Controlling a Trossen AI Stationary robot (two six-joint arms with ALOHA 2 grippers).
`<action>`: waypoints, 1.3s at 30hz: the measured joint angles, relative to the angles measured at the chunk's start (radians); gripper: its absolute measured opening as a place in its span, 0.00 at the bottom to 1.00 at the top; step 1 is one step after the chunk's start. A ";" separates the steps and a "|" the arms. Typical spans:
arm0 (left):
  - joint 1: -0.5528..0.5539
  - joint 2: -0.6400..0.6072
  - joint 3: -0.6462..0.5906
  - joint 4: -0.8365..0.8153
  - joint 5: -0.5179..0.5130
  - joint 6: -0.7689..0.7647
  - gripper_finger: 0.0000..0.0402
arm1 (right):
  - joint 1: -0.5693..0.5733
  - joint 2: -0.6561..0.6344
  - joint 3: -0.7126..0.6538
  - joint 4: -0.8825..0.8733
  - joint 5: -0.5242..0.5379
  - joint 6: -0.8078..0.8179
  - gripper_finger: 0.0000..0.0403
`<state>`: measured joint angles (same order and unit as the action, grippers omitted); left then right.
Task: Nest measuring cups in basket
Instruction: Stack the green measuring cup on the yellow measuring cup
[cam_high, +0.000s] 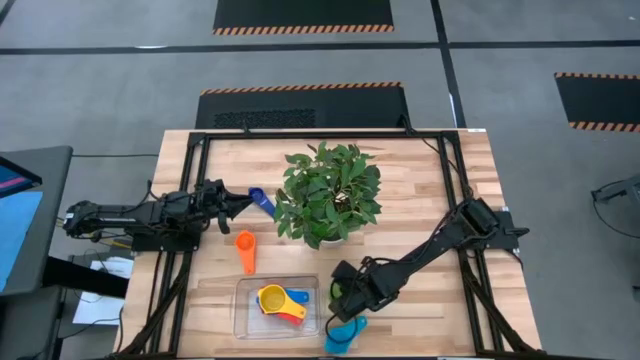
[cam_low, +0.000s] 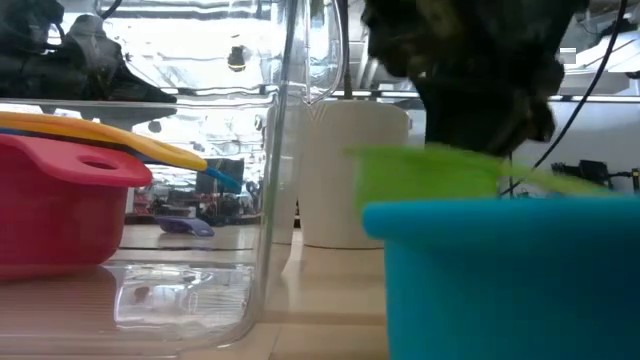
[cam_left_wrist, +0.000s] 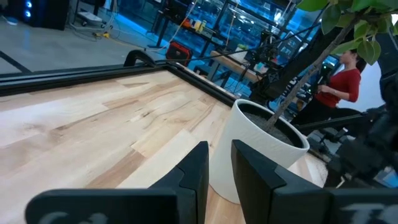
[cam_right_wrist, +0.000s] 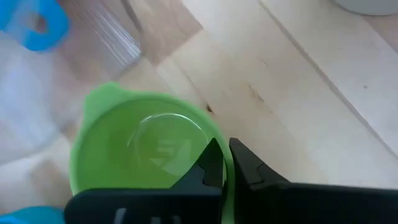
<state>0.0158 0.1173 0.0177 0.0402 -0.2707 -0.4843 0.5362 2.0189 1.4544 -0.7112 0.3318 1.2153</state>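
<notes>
A: Where is the right gripper (cam_right_wrist: 225, 163) now?
B: It sits just outside the basket's (cam_high: 241, 312) right wall, near the table's front edge. Its fingers have pinched down on the rim of the green cup (cam_right_wrist: 144, 149), one inside the bowl, one outside.

A: And which way does that cup need to travel?
B: Leftward, over the clear wall. The yellow cup (cam_high: 272, 297) and the red cup (cam_high: 293, 314) already lie stacked in the tray, handles pointing right toward the gripper. The light blue cup (cam_high: 345, 333) rests on the table just in front of the green one.

A: So the right arm is the nearer one?
B: Clearly. The left gripper (cam_left_wrist: 219, 163) is at the far left beside the potted plant (cam_high: 328, 193); its fingers stand nearly together with nothing between them. The blue cup (cam_high: 262, 200) lies just ahead of it and the orange cup (cam_high: 246, 247) between it and the basket
</notes>
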 joint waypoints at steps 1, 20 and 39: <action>0.000 0.000 0.000 0.000 0.000 0.000 0.15 | 0.000 -0.011 0.000 -0.021 0.008 0.014 0.03; 0.000 0.000 0.000 0.001 -0.003 -0.002 0.15 | -0.011 -0.200 0.011 0.375 -0.017 -0.349 0.03; 0.000 0.000 0.000 0.000 0.003 -0.043 0.15 | -0.020 0.218 0.621 0.156 0.068 -0.420 0.03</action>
<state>0.0158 0.1177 0.0177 0.0406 -0.2676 -0.5278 0.5163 2.2365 2.0755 -0.5555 0.3996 0.7955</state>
